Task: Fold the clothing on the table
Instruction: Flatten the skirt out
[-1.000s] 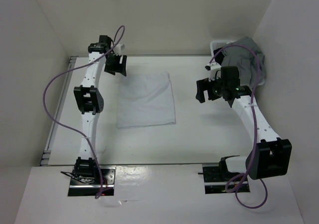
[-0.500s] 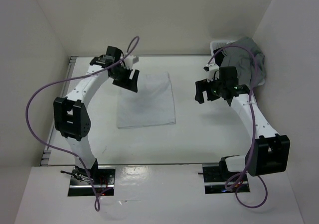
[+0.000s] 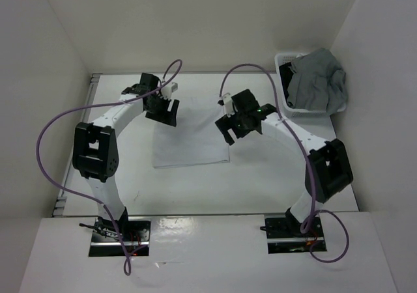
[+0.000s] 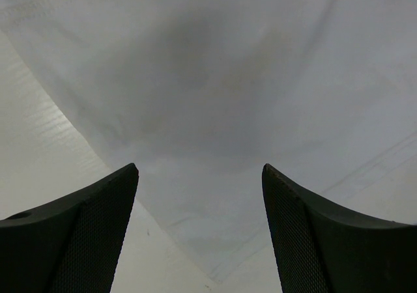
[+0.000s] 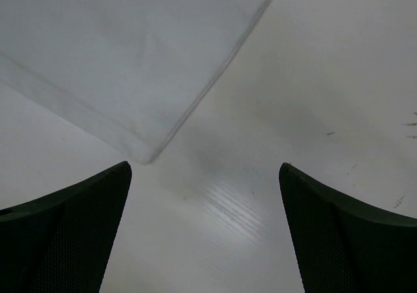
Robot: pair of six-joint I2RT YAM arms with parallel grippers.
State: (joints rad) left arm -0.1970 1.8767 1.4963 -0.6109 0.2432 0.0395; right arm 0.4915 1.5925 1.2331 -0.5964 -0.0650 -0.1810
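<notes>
The clothing [image 3: 191, 133] is a white folded rectangle lying flat in the middle of the table [image 3: 260, 176]. My left gripper [image 3: 166, 111] hovers open over its far left corner; in the left wrist view the cloth [image 4: 215, 78] fills the space between the dark fingers [image 4: 78, 241], one corner pointing toward me. My right gripper [image 3: 229, 129] stands open at the cloth's right edge. The right wrist view has a cloth corner [image 5: 117, 58] just ahead of the left finger [image 5: 65, 234], with bare table [image 5: 313, 78] between the jaws.
A white slatted basket [image 3: 285, 61] with a grey garment [image 3: 317, 81] heaped in it sits at the far right corner. A grey rail [image 3: 78, 137] runs along the table's left edge. White walls close in the back and both sides.
The left arm moved toward me from beside the cloth's far left corner to above the cloth. The right arm swept left from beside the basket to the cloth's right edge. Both grippers stayed open.
</notes>
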